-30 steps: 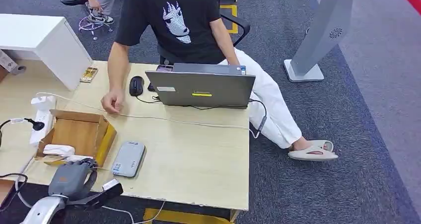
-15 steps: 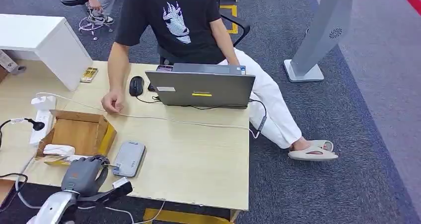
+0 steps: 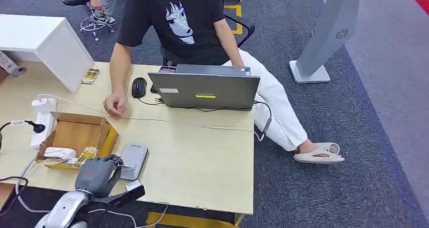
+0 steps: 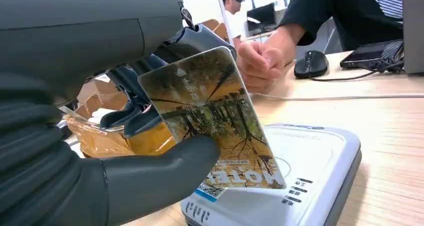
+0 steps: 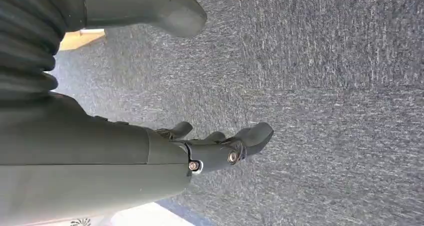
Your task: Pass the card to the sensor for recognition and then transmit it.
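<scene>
The card (image 4: pixel 215 121) that the left hand (image 4: pixel 90 136) pinches bears large pale letters along one short edge, seen upside down in the left wrist view (they appear to spell "HOTEL", though part is hidden) and a line of small Chinese characters beside a small triangle near the opposite edge. The sensor (image 4: pixel 305 176) carries small printed marks, illegible. The person's black shirt (image 3: pixel 177 15) has short white lettering, blurred.
</scene>
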### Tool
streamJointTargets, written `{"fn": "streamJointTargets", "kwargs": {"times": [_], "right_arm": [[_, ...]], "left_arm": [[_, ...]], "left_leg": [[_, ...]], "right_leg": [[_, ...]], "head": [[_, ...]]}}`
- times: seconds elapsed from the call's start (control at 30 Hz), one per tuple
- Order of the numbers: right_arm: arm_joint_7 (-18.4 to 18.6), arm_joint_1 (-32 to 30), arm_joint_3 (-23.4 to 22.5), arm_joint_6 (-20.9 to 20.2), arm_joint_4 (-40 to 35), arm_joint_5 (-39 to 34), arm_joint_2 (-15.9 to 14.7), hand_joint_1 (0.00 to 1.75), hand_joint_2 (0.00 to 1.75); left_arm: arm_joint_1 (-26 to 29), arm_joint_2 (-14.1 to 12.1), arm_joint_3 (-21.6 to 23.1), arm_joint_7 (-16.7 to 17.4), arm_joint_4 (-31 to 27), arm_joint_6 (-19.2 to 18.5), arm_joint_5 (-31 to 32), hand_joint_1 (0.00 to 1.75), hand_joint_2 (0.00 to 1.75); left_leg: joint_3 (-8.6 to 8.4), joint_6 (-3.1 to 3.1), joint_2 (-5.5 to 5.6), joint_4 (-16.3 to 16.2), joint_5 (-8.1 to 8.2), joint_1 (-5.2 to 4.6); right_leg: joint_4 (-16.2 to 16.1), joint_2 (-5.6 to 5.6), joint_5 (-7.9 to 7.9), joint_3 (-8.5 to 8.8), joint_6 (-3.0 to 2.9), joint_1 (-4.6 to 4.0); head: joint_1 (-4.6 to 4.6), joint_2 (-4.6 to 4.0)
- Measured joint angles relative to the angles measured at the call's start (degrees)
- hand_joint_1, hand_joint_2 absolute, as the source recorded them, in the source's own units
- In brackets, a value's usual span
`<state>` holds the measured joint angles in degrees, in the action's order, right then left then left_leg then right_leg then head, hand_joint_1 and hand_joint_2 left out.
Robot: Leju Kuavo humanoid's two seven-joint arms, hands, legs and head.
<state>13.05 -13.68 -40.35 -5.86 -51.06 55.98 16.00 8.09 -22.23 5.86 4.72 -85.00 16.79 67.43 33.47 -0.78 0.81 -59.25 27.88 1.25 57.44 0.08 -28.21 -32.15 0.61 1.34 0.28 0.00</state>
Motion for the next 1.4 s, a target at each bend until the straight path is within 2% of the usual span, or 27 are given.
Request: {"fn": "streamJointTargets", "kwargs": {"times": [0.33,0.6,1.13,1.27,1.4], "right_arm": [[0.52,0.00,0.33,0.00,0.02,-0.13,0.00,0.00,1.75],[0.81,0.01,0.50,-0.09,0.02,-0.66,0.00,0.00,1.75],[0.83,0.03,0.48,0.00,0.02,-0.96,0.00,0.00,1.75],[0.83,0.03,0.50,0.18,0.02,-0.96,0.00,0.00,1.75],[0.44,0.05,0.46,0.31,0.02,-0.08,0.00,0.00,1.75]], "left_arm": [[-0.25,0.00,0.02,1.23,1.05,0.09,-0.68,1.75,1.75],[-0.25,0.02,0.04,1.58,1.07,-1.81,-1.92,1.75,1.75],[-0.27,-0.07,0.90,2.23,1.40,-1.44,-2.82,1.75,1.75],[-0.50,-1.60,0.17,2.06,-0.02,-1.79,-4.02,1.75,1.75],[-1.77,-3.85,-2.34,1.18,-2.49,-2.36,-4.24,1.75,1.75]], "left_leg": [[-0.02,0.00,0.00,0.00,0.00,0.00],[-0.04,0.00,0.00,0.00,0.00,0.00],[-0.25,0.00,0.01,0.01,0.00,0.00],[-0.25,-0.01,0.00,0.00,-0.01,0.01],[-0.21,-0.03,0.01,0.00,-0.03,0.04]], "right_leg": [[0.00,0.00,0.00,0.02,0.00,0.00],[0.00,0.00,0.00,0.06,0.00,0.00],[0.00,-0.03,-0.01,0.27,0.00,0.00],[0.01,0.00,0.00,0.22,-0.01,-0.01],[0.02,-0.02,0.00,0.19,-0.01,-0.03]], "head": [[0.00,0.00],[0.00,0.00],[0.00,0.00],[0.00,0.00],[0.00,0.00]]}}
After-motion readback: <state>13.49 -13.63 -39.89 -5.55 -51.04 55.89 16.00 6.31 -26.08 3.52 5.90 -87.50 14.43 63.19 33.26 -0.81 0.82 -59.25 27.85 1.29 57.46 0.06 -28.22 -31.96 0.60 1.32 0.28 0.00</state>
